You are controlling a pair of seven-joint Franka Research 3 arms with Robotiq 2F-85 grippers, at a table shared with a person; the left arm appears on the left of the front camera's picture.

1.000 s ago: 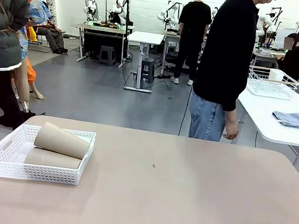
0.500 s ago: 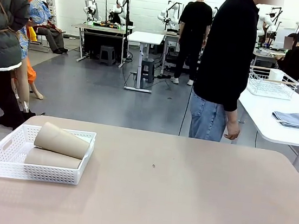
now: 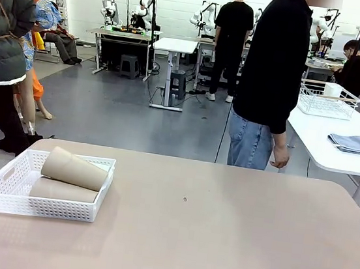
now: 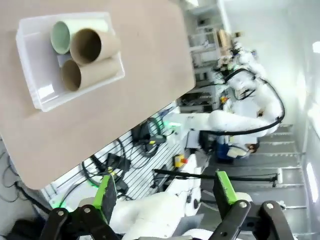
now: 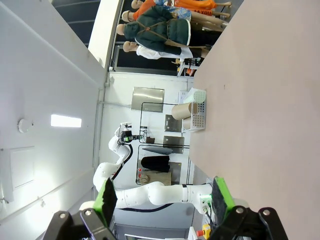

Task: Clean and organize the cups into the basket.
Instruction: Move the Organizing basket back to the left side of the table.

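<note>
The white perforated basket [image 3: 40, 206] sits at the table's left edge with two tan cups lying on their sides in it. One cup [image 3: 74, 169] rests on top of the other [image 3: 61, 190]. From above, the left wrist view shows the basket [image 4: 36, 67] holding a mint green cup [image 4: 61, 36] and two tan cups [image 4: 88, 46] [image 4: 73, 76], mouths facing the camera. My left gripper [image 4: 165, 191] hangs open and empty, high and well away from the basket. My right gripper [image 5: 164, 196] is open and empty too, with the basket [image 5: 199, 118] and a tan cup [image 5: 183, 111] far off.
A person in a black top and jeans [image 3: 269, 80] stands at the table's far edge, one hand [image 3: 281, 159] hanging low. Behind at right, a white table [image 3: 324, 136] carries a white wire basket [image 3: 327, 100] and a folded grey cloth [image 3: 353, 143].
The person at the far edge has shifted slightly. The basket and cups have stayed put.
</note>
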